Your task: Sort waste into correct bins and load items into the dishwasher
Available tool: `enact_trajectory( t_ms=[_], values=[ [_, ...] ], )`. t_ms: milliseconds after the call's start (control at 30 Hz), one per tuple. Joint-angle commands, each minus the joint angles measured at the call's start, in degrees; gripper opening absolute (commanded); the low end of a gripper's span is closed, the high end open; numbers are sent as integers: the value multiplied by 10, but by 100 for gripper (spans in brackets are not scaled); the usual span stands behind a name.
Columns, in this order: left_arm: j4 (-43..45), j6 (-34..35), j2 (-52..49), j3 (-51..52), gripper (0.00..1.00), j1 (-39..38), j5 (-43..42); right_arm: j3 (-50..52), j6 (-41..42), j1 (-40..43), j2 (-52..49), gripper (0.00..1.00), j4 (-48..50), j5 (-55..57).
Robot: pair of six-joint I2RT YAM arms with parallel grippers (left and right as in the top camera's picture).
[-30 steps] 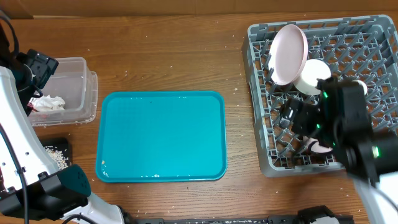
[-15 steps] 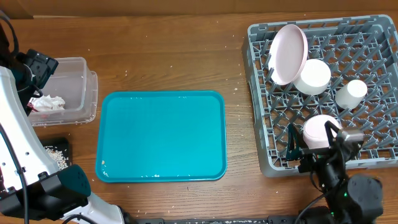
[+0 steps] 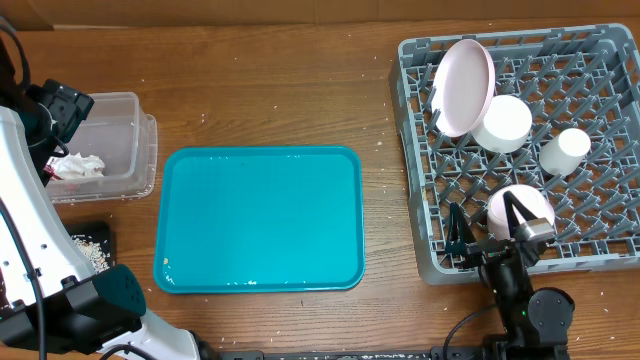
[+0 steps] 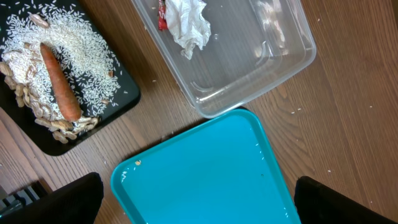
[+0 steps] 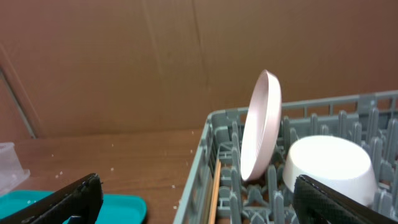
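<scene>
A grey dish rack (image 3: 420,150) at the right holds an upright pink plate (image 3: 463,85), a white bowl (image 3: 503,122), a white cup (image 3: 563,150) and a pink cup (image 3: 520,205). My right gripper (image 3: 487,225) is open and empty at the rack's near edge, just in front of the pink cup. Its wrist view shows the plate (image 5: 261,127), the bowl (image 5: 329,162), a wooden chopstick (image 5: 214,193) in the rack, and the open gripper (image 5: 208,211). My left gripper (image 4: 199,211) is open and empty near the left end of the teal tray (image 4: 211,174).
The teal tray (image 3: 260,218) lies mid-table. A clear bin (image 3: 120,140) at the left holds crumpled tissue (image 4: 186,25) and a red wrapper (image 4: 163,15). A black tray (image 4: 118,93) holds rice, peanuts and a carrot (image 4: 59,84). A cardboard wall stands behind the table.
My right arm has drawn back from over the rack toward the front edge. The pink cup stays in the rack. The left arm has not moved.
</scene>
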State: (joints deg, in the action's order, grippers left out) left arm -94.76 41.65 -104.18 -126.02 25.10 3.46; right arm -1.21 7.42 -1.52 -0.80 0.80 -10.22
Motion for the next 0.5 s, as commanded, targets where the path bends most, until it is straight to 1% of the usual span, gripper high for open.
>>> enact_trajectory(
  t_ms=[0, 200, 467],
  values=[
    [-1, 3, -3, 0, 100, -5, 5, 7, -5, 2, 7, 100, 4, 15],
    [-1, 3, -3, 0, 100, -5, 5, 7, -15, 2, 7, 100, -51, 42],
    [-1, 3, -3, 0, 100, -5, 5, 7, -15, 2, 6, 100, -50, 42]
  ],
)
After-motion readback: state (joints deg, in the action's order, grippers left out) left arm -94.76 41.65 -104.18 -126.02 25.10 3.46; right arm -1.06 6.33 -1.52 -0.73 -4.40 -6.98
